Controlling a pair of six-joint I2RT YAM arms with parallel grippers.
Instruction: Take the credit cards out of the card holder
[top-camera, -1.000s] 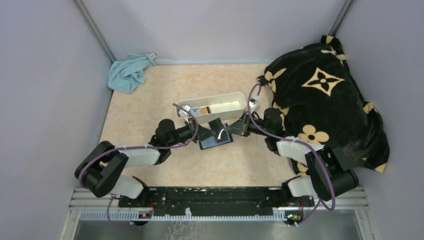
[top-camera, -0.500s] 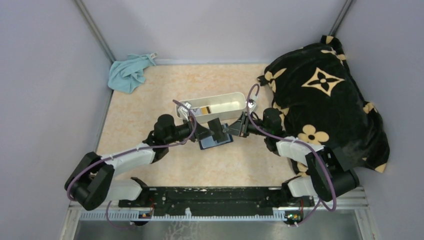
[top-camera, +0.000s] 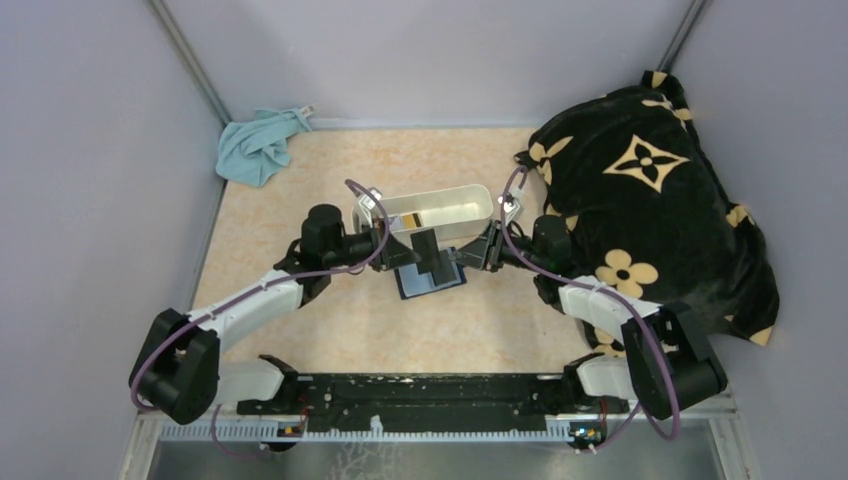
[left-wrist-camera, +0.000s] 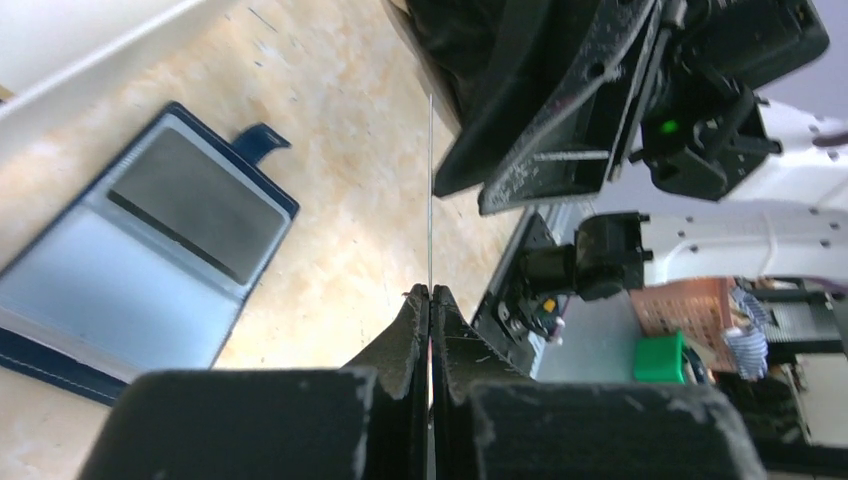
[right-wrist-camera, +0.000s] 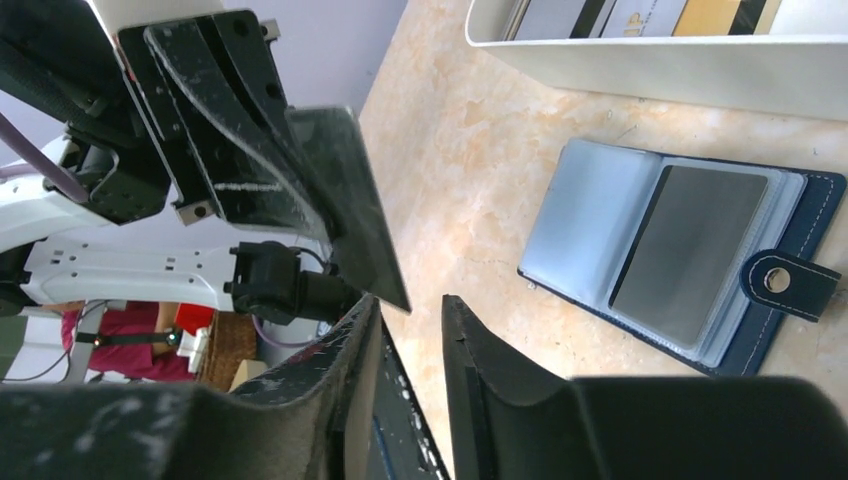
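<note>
Mid-handover: left tool (left-wrist-camera: 430, 296) clamps one credit card (right-wrist-camera: 350, 200); right tool (right-wrist-camera: 412, 320) narrowly parted beside it. Likely next: white tray (right-wrist-camera: 700, 70) beyond.

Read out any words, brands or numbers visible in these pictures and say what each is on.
None can be read.
Credit cards in the long white plastic tray: print too blurred.
Dark grey card in the open navy-blue card holder: blank face.
Black blanket with tan flower motifs: no letters.
</note>
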